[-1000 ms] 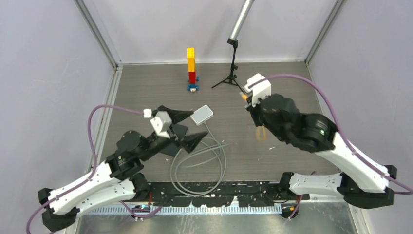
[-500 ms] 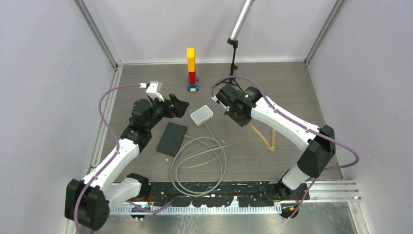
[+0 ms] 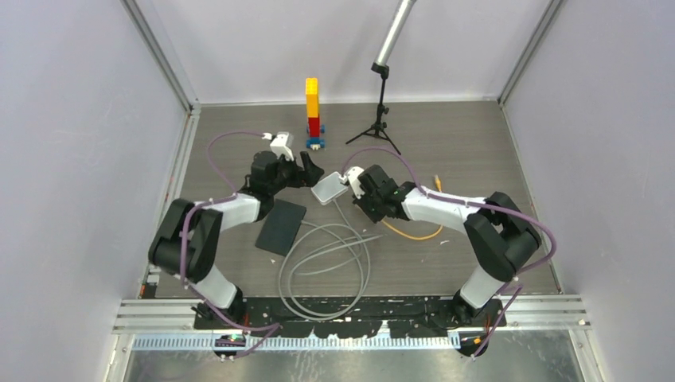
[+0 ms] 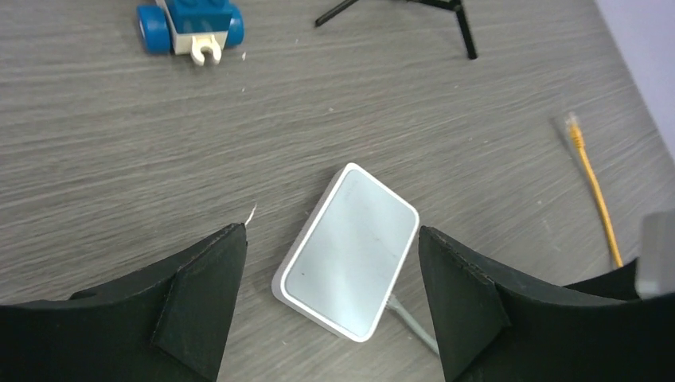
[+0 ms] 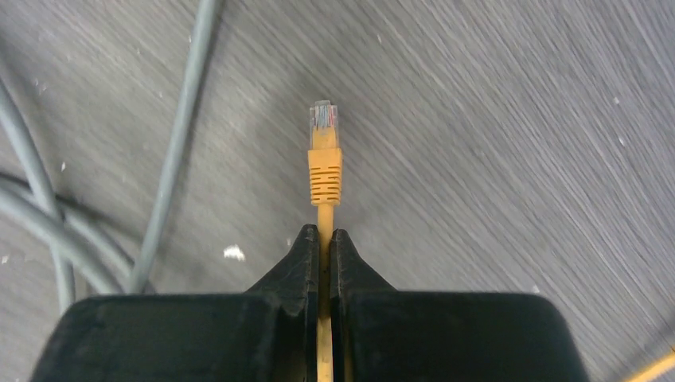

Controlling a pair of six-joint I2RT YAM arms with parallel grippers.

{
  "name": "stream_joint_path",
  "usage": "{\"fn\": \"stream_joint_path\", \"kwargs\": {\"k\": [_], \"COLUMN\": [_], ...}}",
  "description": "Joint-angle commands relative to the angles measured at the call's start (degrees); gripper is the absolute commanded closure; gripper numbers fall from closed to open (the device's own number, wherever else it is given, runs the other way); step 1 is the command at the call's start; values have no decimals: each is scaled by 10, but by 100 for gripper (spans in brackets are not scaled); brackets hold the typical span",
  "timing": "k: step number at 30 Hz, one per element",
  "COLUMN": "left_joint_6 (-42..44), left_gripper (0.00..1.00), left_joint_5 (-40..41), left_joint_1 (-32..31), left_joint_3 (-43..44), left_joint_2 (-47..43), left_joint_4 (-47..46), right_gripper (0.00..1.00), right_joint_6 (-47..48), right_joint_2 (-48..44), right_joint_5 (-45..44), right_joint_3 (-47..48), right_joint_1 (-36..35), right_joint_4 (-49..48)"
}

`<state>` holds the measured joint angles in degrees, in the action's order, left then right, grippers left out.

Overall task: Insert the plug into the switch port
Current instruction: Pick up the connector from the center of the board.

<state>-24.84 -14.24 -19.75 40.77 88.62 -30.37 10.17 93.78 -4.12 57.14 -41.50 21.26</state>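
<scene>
Two actions are in hand, as we judge it: steadying the box (image 4: 349, 251) and presenting the plug (image 5: 324, 151). The left gripper (image 4: 330, 247) hovers to the left of the box with its fingers (image 4: 199, 302) wide apart, pointing towards it, neither touching. The right gripper (image 5: 324, 239) has its fingers clamped on the yellow cable (image 5: 323, 213) just behind the plug. The box lies near the middle of the surface (image 3: 477, 143), between both grippers. We cannot see the port in any view.

Next, we judge, the left fingers must close on the box's long sides, and the plug must be lined up squarely with the port before any push.

The box is smooth white plastic, low and flat, with rounded corners, and likely to slide on the wood-grain surface. A grey cable (image 3: 326, 263) leaves one long side and coils toward the near edge. The plug has a clear moulded tip and a ribbed yellow boot. Its cable is thin and looks flexible, so the short grip suits it.
</scene>
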Motion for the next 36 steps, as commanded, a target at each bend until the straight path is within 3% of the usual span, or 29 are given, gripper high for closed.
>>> {"fn": "stream_joint_path", "kwargs": {"k": [1,11,20,36], "left_joint_6": [11,28,36,50], "left_gripper": [19,20,26,30], "left_joint_5": [-17,-68,-66,-120], "left_joint_1": [0,0,0,0], "left_joint_3": [42,103,128,154], "left_joint_2": [59,160,191,232], "left_joint_4": [-104,-119,-62,-44], "right_gripper": [99,100,100,100], "right_joint_6": [-22,-87,-87,-87], "right_joint_2": [3,-11,17,42], "right_joint_5": [16,7,-19,6], "right_joint_3": [-60,-182,-211,-178], "right_joint_1": [0,0,-10,-20], "right_joint_4": [-252,-489,-588,-532]}}
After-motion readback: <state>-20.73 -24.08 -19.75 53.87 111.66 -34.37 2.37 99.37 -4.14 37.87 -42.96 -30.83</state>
